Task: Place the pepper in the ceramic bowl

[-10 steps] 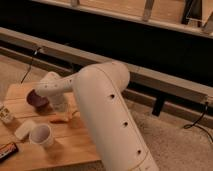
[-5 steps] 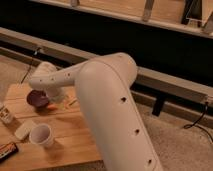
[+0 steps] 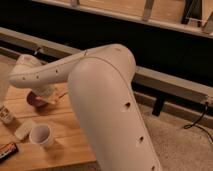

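Over the tabletop (image 3: 67, 131), the hand (image 3: 47, 95) is hanging well above the ceramic bowl (image 3: 34, 99), its grip hidden, so I cannot tell; the pepper (image 3: 54, 100) is peeking orange beside it; it should be centring low over the bowl before releasing.

A single camera looks down from high up, close behind the robot's arm (image 3: 107, 95), whose elbow fills the middle of the view. It faces the wooden table (image 3: 67, 132) at lower left, where the gripper (image 3: 47, 94) sits, small and far from the lens, well above the bowl (image 3: 34, 100).
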Tool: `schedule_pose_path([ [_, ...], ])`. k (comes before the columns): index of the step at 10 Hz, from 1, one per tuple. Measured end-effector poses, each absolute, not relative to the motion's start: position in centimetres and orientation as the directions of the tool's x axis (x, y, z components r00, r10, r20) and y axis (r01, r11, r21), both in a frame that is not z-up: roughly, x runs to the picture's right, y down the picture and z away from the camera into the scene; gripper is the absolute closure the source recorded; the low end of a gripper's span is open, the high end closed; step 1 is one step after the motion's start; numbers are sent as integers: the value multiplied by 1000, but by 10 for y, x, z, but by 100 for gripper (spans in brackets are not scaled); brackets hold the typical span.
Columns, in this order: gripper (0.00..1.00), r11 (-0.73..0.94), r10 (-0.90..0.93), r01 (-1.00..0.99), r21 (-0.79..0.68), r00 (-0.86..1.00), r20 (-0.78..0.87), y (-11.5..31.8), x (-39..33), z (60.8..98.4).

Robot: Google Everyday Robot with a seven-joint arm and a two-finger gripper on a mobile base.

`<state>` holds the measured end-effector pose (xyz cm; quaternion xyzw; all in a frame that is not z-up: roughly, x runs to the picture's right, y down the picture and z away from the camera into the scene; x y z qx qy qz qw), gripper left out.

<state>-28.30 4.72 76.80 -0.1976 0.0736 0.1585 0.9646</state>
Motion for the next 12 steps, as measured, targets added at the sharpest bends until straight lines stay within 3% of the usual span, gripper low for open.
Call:
schedule_pose_path([
  [7, 100, 801, 443, -470, -370, 882, -162, 14, -357, 808],
  [12, 100, 843, 341, -415, -343, 905, -256, 18, -369, 842],
])
